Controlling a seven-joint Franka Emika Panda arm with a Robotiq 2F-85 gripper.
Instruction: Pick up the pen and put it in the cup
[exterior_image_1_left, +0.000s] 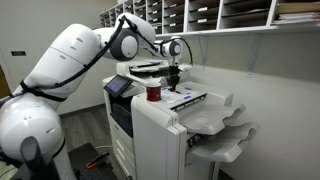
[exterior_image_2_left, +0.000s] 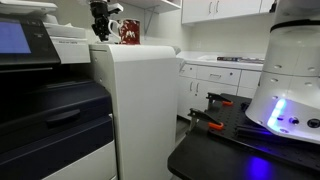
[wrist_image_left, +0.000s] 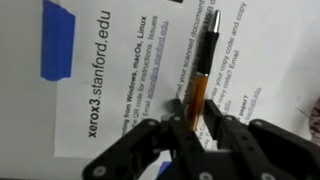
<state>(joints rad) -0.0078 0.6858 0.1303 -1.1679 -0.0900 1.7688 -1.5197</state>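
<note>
The pen (wrist_image_left: 207, 60) has an orange-brown barrel and a black and silver tip. In the wrist view it stands between my gripper's (wrist_image_left: 197, 110) two black fingers, which are still open around its lower end. The gripper (exterior_image_1_left: 174, 78) hovers just above the printer top, over a printed sheet (wrist_image_left: 110, 70). The pen itself shows only as a small orange piece in one exterior view. The dark red cup (exterior_image_1_left: 153, 93) stands upright on the printer top a short way beside the gripper. It also shows in an exterior view (exterior_image_2_left: 129, 34) next to the gripper (exterior_image_2_left: 100, 33).
The white printer (exterior_image_2_left: 135, 100) has output trays (exterior_image_1_left: 230, 125) sticking out at its side. Shelves with paper (exterior_image_1_left: 230, 15) hang above it. A strip of blue tape (wrist_image_left: 60, 40) holds the sheet. My robot base (exterior_image_2_left: 295, 80) stands on a black table (exterior_image_2_left: 230, 155).
</note>
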